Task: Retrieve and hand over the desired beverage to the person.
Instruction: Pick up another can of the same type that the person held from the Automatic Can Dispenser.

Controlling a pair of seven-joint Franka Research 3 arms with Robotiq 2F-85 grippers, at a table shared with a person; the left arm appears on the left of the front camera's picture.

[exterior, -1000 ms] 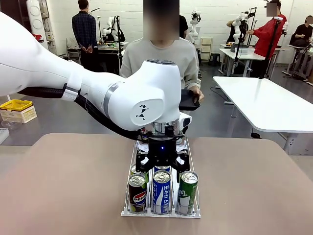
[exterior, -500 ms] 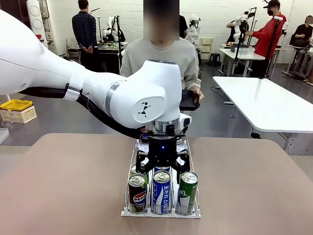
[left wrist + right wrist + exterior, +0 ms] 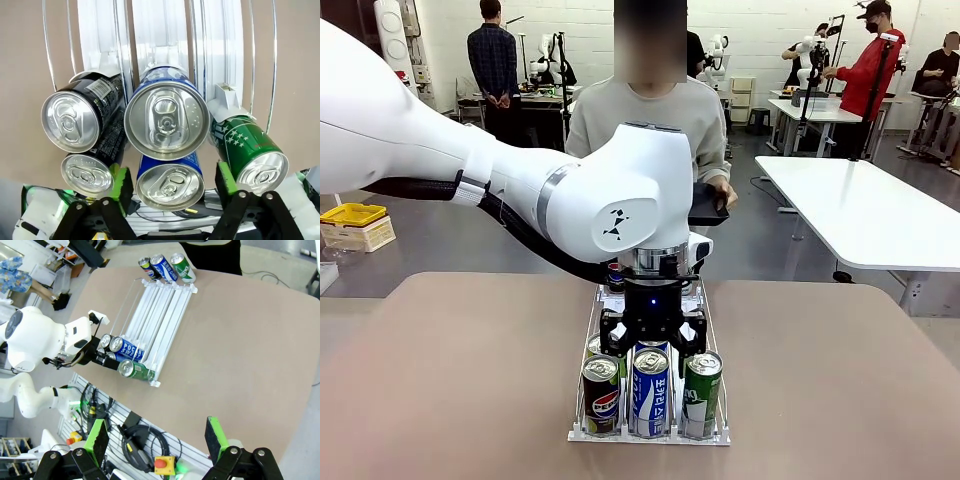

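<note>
Quick count: near end of the white wire rack (image 3: pixel 712 428) has two black cans (image 3: pixel 72 120), two blue cans (image 3: pixel 166 120), one green can (image 3: pixel 252 155). Far end has three more cans (image 3: pixel 162 265). One rack, one brown table (image 3: pixel 440 380).

Bright even room light, sharp; wrist views fisheye-warped
</note>
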